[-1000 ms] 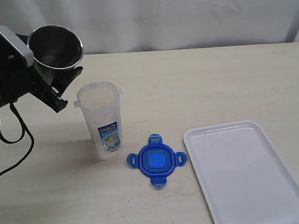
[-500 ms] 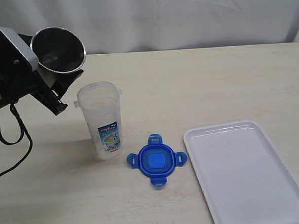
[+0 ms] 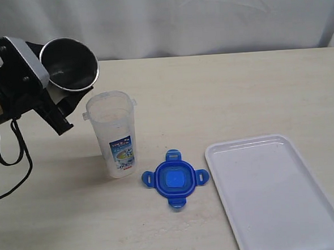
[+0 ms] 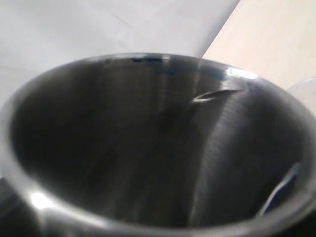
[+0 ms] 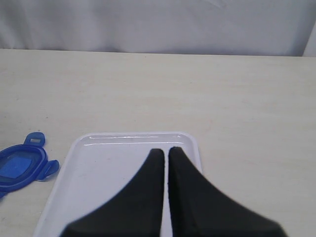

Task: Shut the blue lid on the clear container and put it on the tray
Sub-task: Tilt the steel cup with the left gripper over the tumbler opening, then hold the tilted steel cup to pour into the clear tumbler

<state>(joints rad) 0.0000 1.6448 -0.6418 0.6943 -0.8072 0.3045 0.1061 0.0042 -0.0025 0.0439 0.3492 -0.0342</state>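
The clear container (image 3: 113, 134) stands upright and open on the table, its blue-and-white label facing the camera. The blue lid (image 3: 174, 178) lies flat on the table to its right, flaps spread, between container and white tray (image 3: 273, 192). My left gripper (image 3: 62, 94) is shut on a grey steel cup (image 3: 69, 64), held tilted just above and left of the container's mouth. In the left wrist view the cup's inside (image 4: 158, 148) hides the jaws. My right gripper (image 5: 166, 150) is shut and empty, hovering over the tray (image 5: 98, 163), with the lid (image 5: 19, 165) off to one side.
A black cable (image 3: 10, 163) trails from the left arm across the table's left side. A white cloth backdrop (image 3: 205, 15) hangs behind the table's far edge. The tray (image 3: 231, 155) holds nothing.
The left gripper has tipped the steel cup further over and shifted it slightly right and down toward the container's mouth. Container, lid and tray have stayed put.
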